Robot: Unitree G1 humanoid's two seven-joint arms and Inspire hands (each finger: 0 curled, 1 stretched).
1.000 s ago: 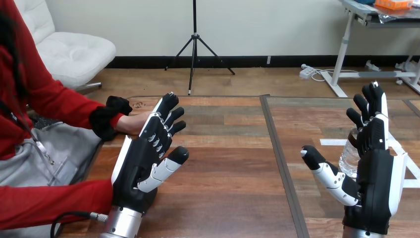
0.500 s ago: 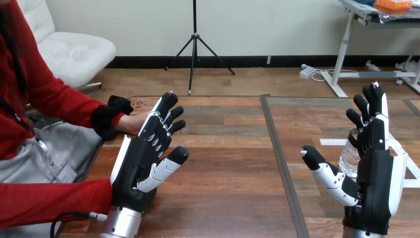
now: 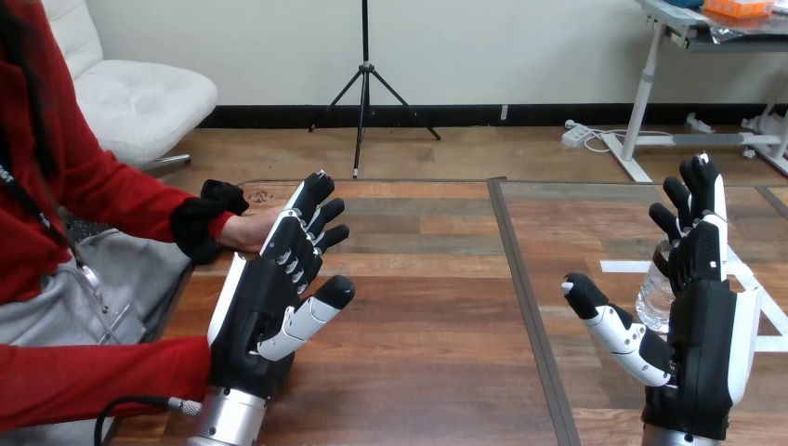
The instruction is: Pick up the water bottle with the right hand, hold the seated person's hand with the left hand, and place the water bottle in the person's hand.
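A clear water bottle [image 3: 654, 295] stands on the table at the right, mostly hidden behind my right hand [image 3: 703, 325]. That hand is raised with its fingers straight and its thumb spread to the left, open and holding nothing. My left hand [image 3: 269, 297] is raised at the left, open, fingers pointing up and away. The person's hand [image 3: 246, 230] rests on the table's left edge just behind my left fingers; whether they touch I cannot tell.
The person's other arm in a red sleeve [image 3: 102, 376] lies along the lower left beside my left forearm. A dark seam [image 3: 520, 279] runs down the wooden table [image 3: 427, 307] between my hands. White tape marks [image 3: 624, 267] lie by the bottle.
My right thumb has shifted slightly to the left. The person's torso has moved a little at the left edge. Both hands otherwise stay where they were.
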